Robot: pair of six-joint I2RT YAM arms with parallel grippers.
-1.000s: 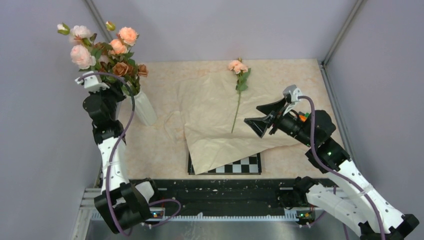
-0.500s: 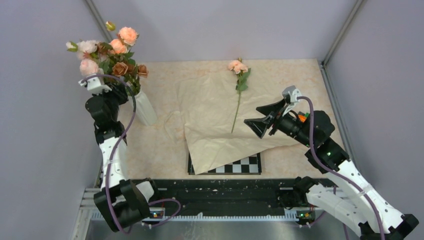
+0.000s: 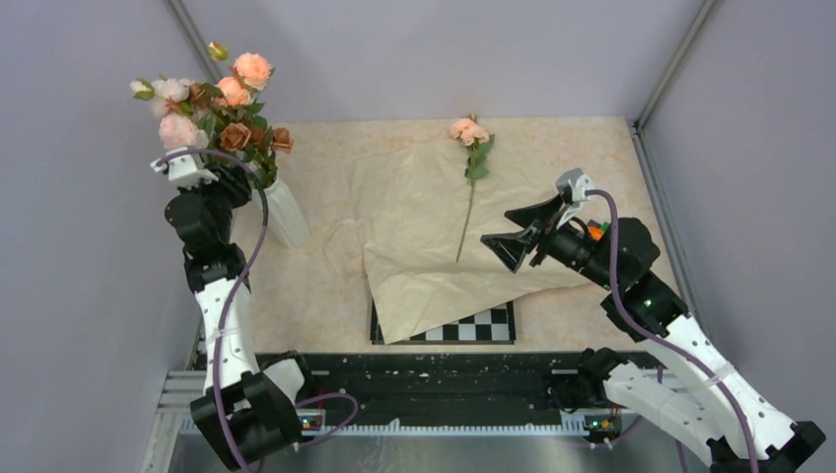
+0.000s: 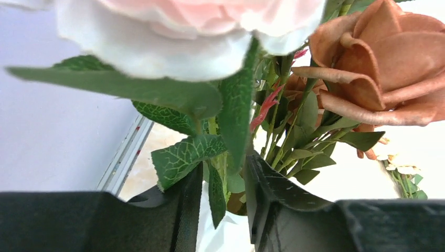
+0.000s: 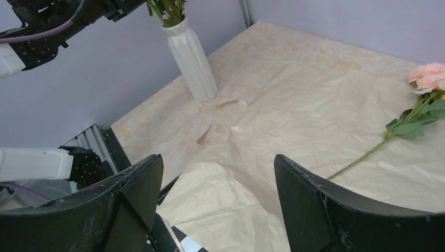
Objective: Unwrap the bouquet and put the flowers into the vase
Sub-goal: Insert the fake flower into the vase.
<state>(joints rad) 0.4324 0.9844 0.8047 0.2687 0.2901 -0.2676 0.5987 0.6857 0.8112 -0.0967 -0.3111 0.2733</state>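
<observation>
- Currently the wrapping paper (image 3: 444, 246) lies spread open on the table (image 3: 325, 286); thin and soft, likely to slide.
- The vase (image 3: 281, 212) stands far left, holding most flowers (image 3: 222, 103); tall and slim, probably easy to tip.
- One loose rose (image 3: 467, 202) lies on the paper, well apart from the vase; light, soft bloom; best gripped mid-stem, below the leaves.
- The right gripper (image 5: 216, 163) hovers near that stem; fingers wide apart, empty.
- The left gripper (image 4: 224, 173) straddles the stems above the vase rim; fingers apart, not visibly pinching.

One rose (image 5: 426, 77) lies on the paper (image 5: 315, 136) (vase (image 5: 191, 60) well apart).
</observation>
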